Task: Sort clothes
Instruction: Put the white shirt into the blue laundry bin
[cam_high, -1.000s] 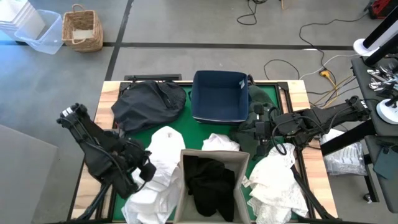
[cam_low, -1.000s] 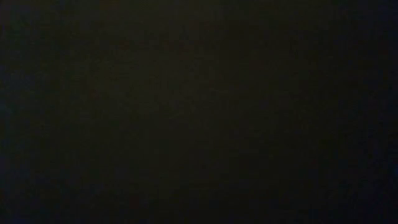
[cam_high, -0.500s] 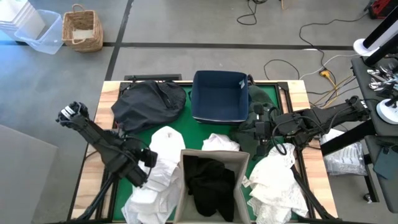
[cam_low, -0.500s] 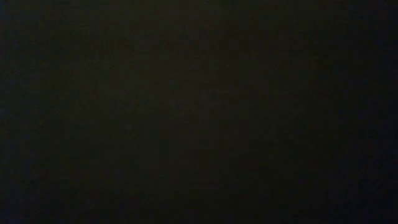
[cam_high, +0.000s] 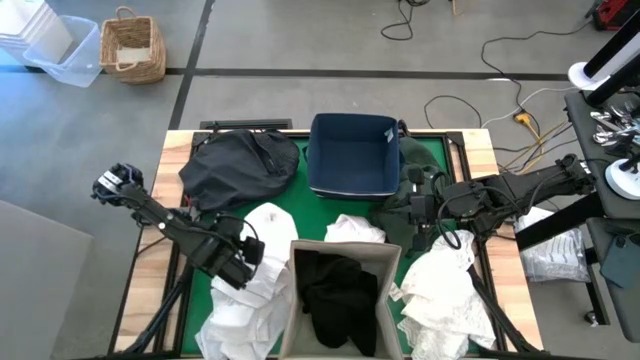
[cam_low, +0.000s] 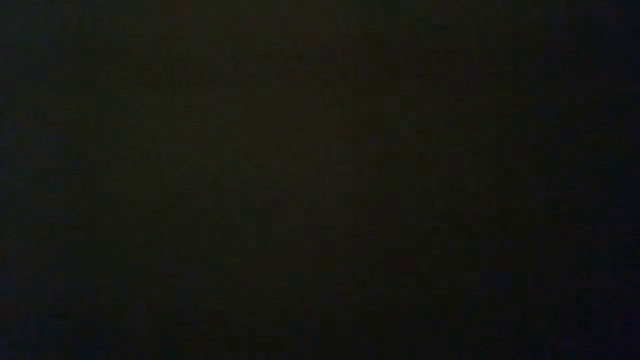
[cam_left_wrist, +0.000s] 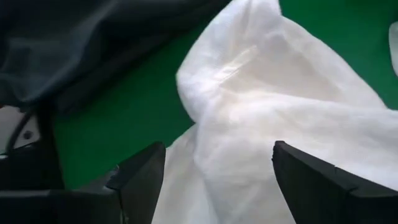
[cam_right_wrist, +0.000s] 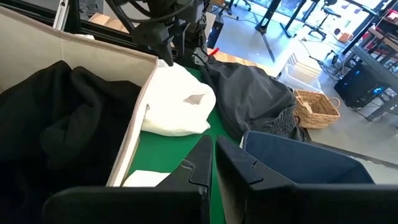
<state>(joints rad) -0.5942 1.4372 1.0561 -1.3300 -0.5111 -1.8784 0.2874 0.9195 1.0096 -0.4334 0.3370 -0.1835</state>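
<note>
A wrinkly white garment (cam_high: 262, 262) lies on the green mat left of the beige bin (cam_high: 385, 262). My left gripper (cam_high: 246, 262) stands open low over it, one finger on either side of a raised fold (cam_left_wrist: 249, 130). A black garment (cam_high: 335, 292) fills the beige bin. A charcoal garment (cam_high: 240, 165) lies at the far left, beside the navy bin (cam_high: 350, 155). My right gripper (cam_high: 415, 207) hangs shut over a dark green garment (cam_high: 412, 160). Two more white garments (cam_high: 355, 228) (cam_high: 445, 295) lie by the beige bin. The low view is dark. My left gripper comes slanting down from the table's left, with the white garment's fold (cam_left_wrist: 214, 180) running between its open fingers. I cannot tell whether the fingers (cam_left_wrist: 140, 180) touch the cloth. The garment lies slack on the mat.
The navy bin stands at the far middle, with nothing in it. Bare green mat (cam_high: 300, 205) shows between the charcoal garment and the white one. A wicker basket (cam_high: 132, 47) and a clear tub (cam_high: 62, 55) stand on the floor beyond the table.
My left gripper has come down over the white garment beside the beige bin, and it has opened. The clothes lie as before.
</note>
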